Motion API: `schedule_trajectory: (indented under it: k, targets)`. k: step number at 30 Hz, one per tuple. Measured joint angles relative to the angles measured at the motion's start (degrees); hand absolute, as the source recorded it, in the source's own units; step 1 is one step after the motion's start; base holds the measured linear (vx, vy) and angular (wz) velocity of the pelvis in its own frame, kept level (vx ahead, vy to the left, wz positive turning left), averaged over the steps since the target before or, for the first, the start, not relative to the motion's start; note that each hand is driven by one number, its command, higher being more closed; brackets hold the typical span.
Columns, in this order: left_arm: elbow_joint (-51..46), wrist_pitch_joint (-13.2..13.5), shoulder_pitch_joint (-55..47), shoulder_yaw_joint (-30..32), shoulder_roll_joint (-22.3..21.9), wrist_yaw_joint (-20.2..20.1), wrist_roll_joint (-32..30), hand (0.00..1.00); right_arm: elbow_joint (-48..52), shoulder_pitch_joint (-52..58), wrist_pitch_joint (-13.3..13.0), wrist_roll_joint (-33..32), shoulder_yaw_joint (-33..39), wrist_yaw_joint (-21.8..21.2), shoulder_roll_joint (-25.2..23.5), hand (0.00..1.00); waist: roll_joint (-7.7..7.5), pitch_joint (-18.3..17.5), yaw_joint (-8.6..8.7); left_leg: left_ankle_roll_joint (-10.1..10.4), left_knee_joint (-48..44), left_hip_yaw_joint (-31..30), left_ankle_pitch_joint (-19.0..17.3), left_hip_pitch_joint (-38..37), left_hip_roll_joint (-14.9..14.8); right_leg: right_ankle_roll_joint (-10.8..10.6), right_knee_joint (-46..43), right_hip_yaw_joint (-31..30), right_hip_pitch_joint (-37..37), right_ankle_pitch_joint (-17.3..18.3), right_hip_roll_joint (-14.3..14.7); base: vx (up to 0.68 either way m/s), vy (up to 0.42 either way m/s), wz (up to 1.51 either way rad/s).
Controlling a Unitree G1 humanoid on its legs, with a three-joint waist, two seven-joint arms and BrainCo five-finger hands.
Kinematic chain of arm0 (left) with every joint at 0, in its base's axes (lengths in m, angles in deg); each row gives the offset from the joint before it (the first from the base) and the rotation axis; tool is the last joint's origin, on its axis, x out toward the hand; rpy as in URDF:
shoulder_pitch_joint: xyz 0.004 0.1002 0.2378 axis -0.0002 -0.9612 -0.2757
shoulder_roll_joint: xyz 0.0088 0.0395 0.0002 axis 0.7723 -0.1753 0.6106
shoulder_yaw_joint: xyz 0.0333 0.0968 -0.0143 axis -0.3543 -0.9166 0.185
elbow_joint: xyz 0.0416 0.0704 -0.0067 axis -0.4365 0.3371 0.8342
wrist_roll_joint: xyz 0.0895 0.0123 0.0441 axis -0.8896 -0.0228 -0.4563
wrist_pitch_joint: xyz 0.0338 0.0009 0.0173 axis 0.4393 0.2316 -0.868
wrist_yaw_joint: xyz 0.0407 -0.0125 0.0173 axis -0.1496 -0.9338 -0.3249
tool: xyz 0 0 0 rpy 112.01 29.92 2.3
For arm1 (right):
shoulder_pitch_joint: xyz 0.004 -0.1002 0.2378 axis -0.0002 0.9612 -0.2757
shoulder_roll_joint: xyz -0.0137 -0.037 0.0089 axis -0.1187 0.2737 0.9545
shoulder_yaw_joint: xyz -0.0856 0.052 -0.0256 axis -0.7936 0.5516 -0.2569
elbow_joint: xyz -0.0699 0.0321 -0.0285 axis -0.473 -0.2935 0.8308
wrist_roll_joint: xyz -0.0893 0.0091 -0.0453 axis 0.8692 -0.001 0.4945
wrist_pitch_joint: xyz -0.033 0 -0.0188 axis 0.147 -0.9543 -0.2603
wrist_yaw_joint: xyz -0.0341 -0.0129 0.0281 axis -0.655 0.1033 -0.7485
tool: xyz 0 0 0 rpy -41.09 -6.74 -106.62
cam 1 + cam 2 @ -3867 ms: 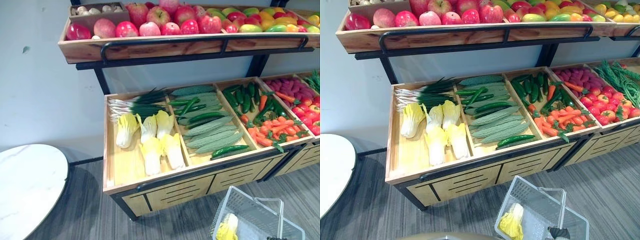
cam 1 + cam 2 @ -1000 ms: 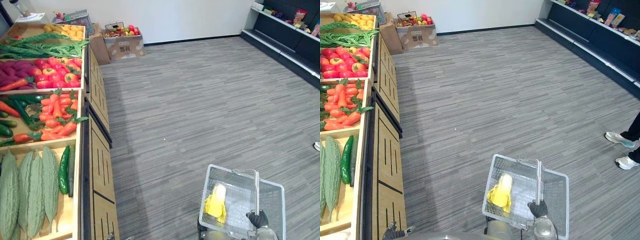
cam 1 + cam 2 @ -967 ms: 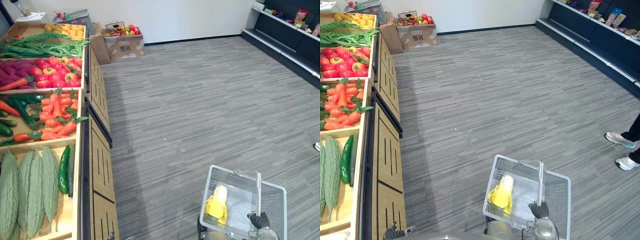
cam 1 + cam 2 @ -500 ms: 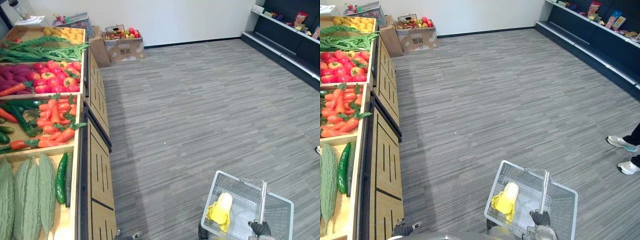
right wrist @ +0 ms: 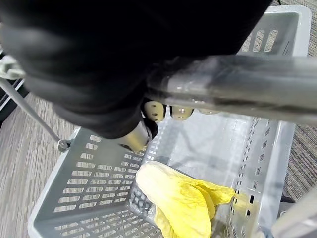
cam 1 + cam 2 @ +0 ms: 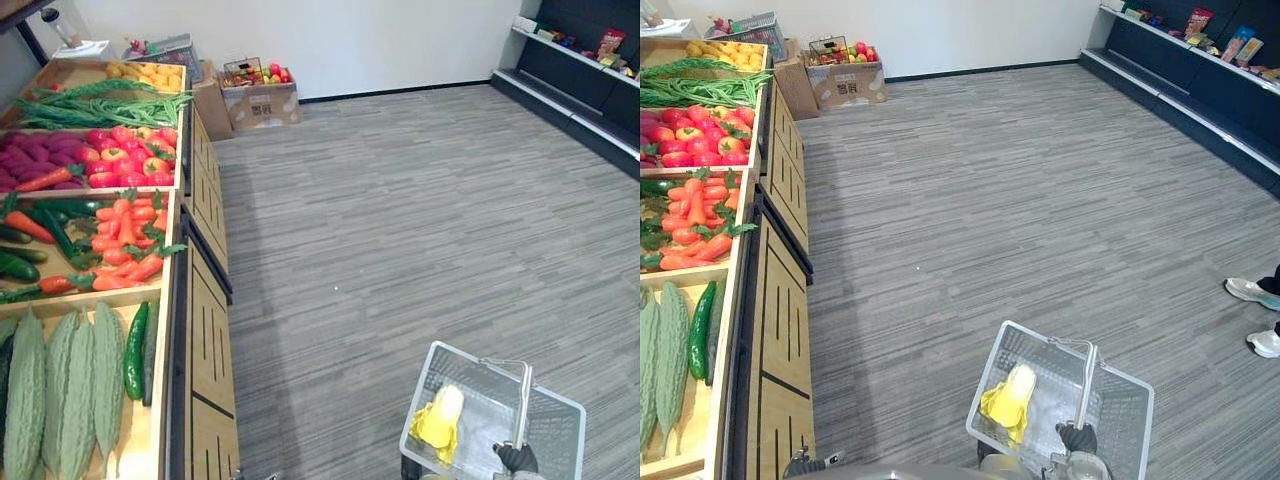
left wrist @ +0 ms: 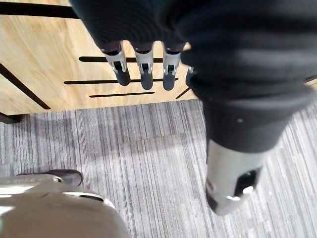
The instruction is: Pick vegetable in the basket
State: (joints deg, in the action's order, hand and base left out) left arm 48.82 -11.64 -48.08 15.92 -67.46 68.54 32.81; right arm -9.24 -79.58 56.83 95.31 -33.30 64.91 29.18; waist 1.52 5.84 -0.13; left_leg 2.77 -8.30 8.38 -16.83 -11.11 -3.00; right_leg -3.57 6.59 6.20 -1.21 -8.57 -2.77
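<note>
A grey plastic basket (image 6: 1122,415) hangs low at my right side over the grey floor. One yellow-white cabbage (image 6: 1010,398) lies in it, and it is also seen in the right wrist view as a leafy yellow cabbage (image 5: 174,199) on the mesh bottom. My right hand (image 6: 1076,437) is shut on the basket's grey handle (image 5: 247,82), with the dark cover of the right hand (image 5: 89,64) over the bar. My left hand (image 7: 144,64) hangs open beside the stand's wooden drawer front (image 7: 44,59), holding nothing.
The wooden vegetable stand (image 6: 205,330) runs along my left with bitter gourds (image 6: 70,390), a cucumber (image 6: 135,350), carrots (image 6: 120,240) and tomatoes (image 6: 130,155). A cardboard box of fruit (image 6: 258,95) sits by the far wall. Dark shelves (image 6: 590,90) line the right. A person's shoes (image 6: 1252,291) show at the right.
The camera has turned from facing the stand to looking along it. In the last second the view shifted a little. The basket stays in my right hand with the cabbage inside.
</note>
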Motion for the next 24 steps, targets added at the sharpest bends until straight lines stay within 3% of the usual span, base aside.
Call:
schedule_trajectory:
  k: [11,14,17,18,20,21,22,23,24]
  targets:
    - [0.0,0.09,0.03,-0.12,0.02,0.0,-0.01,0.0,-0.11,0.27,-0.24,-0.05,-0.02,-0.09,-0.27,1.0,-0.01,-0.08,0.11,0.59,0.22,-2.24,-0.35,-0.04,-0.69,0.37,-0.01,1.65,0.25,0.29,0.24,0.01,-0.024,0.07]
    - [-0.16,0.09,0.15,-0.58,0.24,0.05,-0.01,0.0,-0.11,0.57,-0.25,0.02,0.03,-0.06,-0.39,1.0,-0.04,-0.09,0.18,3.18,0.1,-2.76,-0.53,0.11,-1.44,0.71,-0.43,2.7,0.28,0.85,0.52,0.04,-0.042,0.11]
    - [-0.45,-0.02,-0.18,-0.39,0.65,0.31,0.15,0.0,-0.04,0.08,-1.0,-0.09,-0.04,-0.01,-0.4,1.0,-0.05,0.12,-0.04,4.2,-4.49,-2.76,-0.7,2.35,-3.05,1.67,-6.86,3.17,-2.74,4.86,1.41,0.05,-0.099,0.03]
    - [-1.8,-0.3,-0.84,-0.16,0.7,0.49,0.15,0.0,-0.03,-0.09,-1.1,-0.09,-0.38,-0.03,-0.37,1.0,-0.53,0.38,-0.17,4.86,-10.84,-2.59,-0.3,4.95,-3.36,2.12,-9.67,3.16,-3.53,6.88,1.12,0.02,-0.123,0.03]
    - [-3.47,-0.32,-2.47,0.14,0.4,0.66,0.11,0.0,0.06,0.0,-1.25,-0.05,-1.78,-0.03,-0.05,1.0,-0.79,0.62,-0.11,5.62,-24.89,-2.4,2.1,10.91,-4.54,2.75,-12.24,3.19,-3.19,9.02,1.03,0.02,-0.137,0.01]
    - [-3.78,-0.42,-2.98,0.69,0.18,0.74,0.1,0.0,0.16,0.03,-1.25,0.01,-2.31,-0.02,-0.02,1.0,-0.64,0.88,-0.12,3.85,-32.04,-2.29,5.32,14.34,-5.42,3.17,-12.17,3.23,-2.25,9.3,1.34,0.06,-0.158,-0.06]
    - [-3.76,-0.76,-3.39,1.79,-0.09,1.01,0.0,0.0,0.17,0.1,-1.15,0.02,-3.58,-0.01,0.0,1.0,-0.33,1.62,-0.41,1.55,-38.64,-1.97,11.33,17.84,-6.64,3.47,-11.92,3.21,-0.33,9.47,1.63,0.13,-0.167,-0.04]
    - [-3.74,-1.14,-3.72,1.88,0.01,1.12,-0.02,0.0,0.41,-0.19,-0.96,-0.01,-3.93,-0.04,-0.19,1.0,-2.05,2.63,-1.22,1.8,-43.07,-1.14,15.16,19.56,-6.7,3.9,-11.97,2.66,0.95,10.46,0.84,0.13,-0.159,0.01]
    - [-3.73,-1.09,-3.78,1.98,-0.31,1.08,0.0,0.0,0.7,-0.14,-0.8,-0.06,-3.62,0.06,-0.22,1.0,-1.92,3.0,-1.55,1.51,-44.13,-1.2,14.05,20.26,-6.76,4.08,-12.08,2.69,1.59,10.87,0.65,0.11,-0.111,0.17]
